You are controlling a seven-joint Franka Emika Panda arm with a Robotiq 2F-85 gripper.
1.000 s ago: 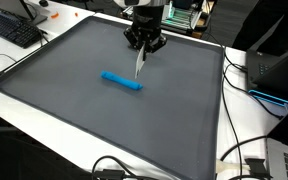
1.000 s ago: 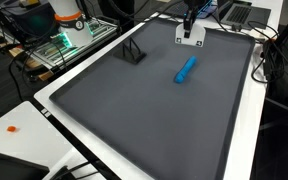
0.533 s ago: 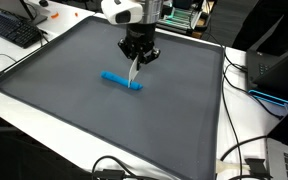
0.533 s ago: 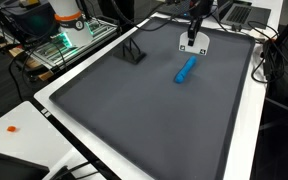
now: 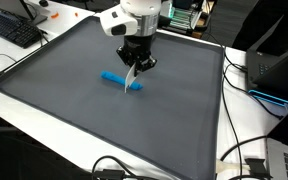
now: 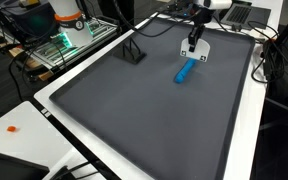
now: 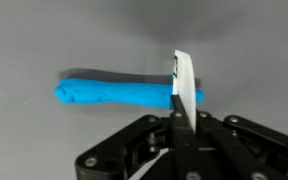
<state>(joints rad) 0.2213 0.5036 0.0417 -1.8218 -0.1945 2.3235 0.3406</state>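
Where the white strip [image 7: 185,82] stands pinched edge-on between the pressed-together fingers of my gripper [image 7: 181,122], its tip sits over one end of the blue roll [image 7: 109,93]; I cannot tell whether they touch. The roll lies flat on the gray mat [image 5: 64,70], well inside its rim, with a keyboard [image 5: 14,30] beyond the mat's corner.

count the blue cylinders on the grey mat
1. The blue cylinder lies flat on the grey mat, just below the gripper, which holds a white strip. None seems hidden.
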